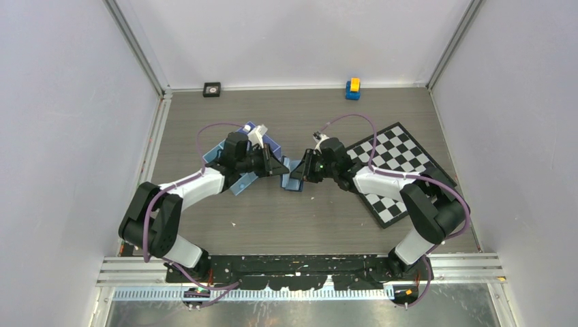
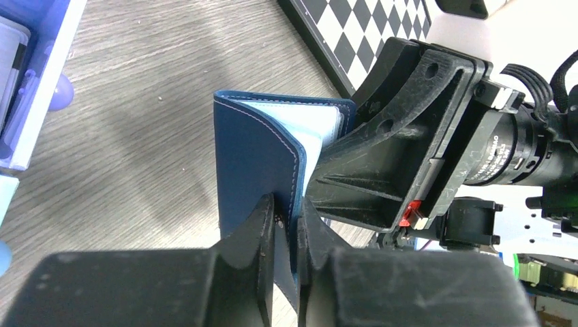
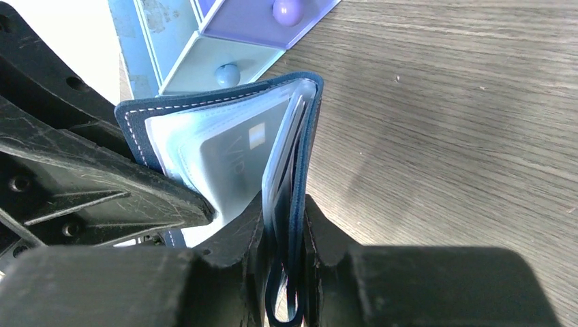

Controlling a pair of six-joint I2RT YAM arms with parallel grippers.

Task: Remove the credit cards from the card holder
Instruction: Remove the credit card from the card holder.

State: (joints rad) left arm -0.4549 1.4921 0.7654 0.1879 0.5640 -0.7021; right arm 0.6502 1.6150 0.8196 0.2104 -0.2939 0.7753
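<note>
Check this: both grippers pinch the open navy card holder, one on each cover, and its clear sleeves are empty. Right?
No. The sleeves are not empty: the right wrist view shows a grey card in a clear sleeve of the card holder. The left gripper and right gripper do each pinch a cover.

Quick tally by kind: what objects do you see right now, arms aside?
card holder: 1
card visible in its sleeve: 1
light-blue tray: 1
chessboard: 1
blue-and-yellow toy: 1
black square object: 1
Total: 6
</note>
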